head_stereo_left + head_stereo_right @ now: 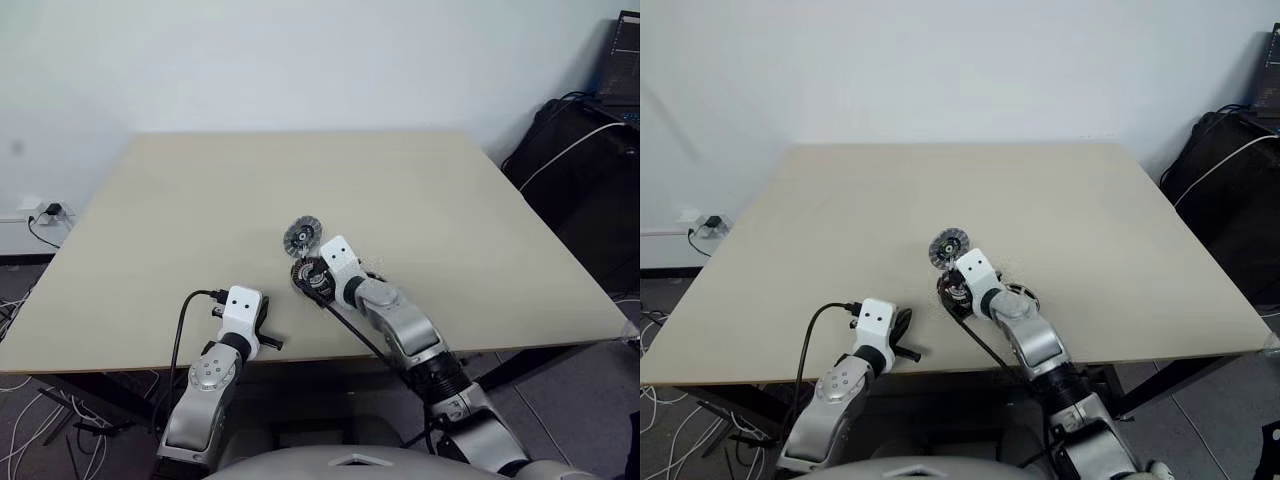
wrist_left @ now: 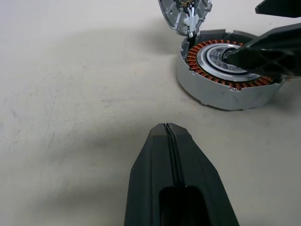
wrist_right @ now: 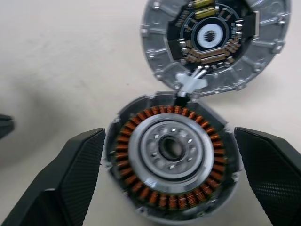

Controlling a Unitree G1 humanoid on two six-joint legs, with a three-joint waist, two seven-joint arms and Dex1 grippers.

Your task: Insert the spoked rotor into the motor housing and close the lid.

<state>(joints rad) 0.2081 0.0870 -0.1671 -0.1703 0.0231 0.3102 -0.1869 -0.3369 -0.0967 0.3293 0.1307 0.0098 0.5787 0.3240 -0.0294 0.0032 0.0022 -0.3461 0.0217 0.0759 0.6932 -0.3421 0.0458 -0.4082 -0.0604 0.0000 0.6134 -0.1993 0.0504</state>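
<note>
Since the motor housing [image 3: 171,169] sits open on the desk [image 1: 200,220] with no spoked wheel in its middle, I'd say the job has barely begun: rotor not in, lid not shut. Pretty sure the spoked rotor is that small wheel peeking out just right of the right forearm, right of centre in the right eye view [image 1: 1021,298], but it's half hidden so don't quote me.

Nearest the bottom edge of the head view, lower left of centre, the left tool [image 1: 262,336] is pinched fully closed, holding nothing, parked at the desk's front edge. Further up, around centre frame, the right tool [image 3: 169,188] is spread wide with one textured black finger either side of the housing, not clamped on it as far as I can tell.

Housing is a shallow grey puck, ring of copper-orange windings around a pale machined metal centre with a dark bore. Just beyond, touching its far rim at a little white tab, the lid [image 3: 214,42] lies flipped open: silvery ribbed disc, circuit bits showing. Desk is matte beige.
</note>
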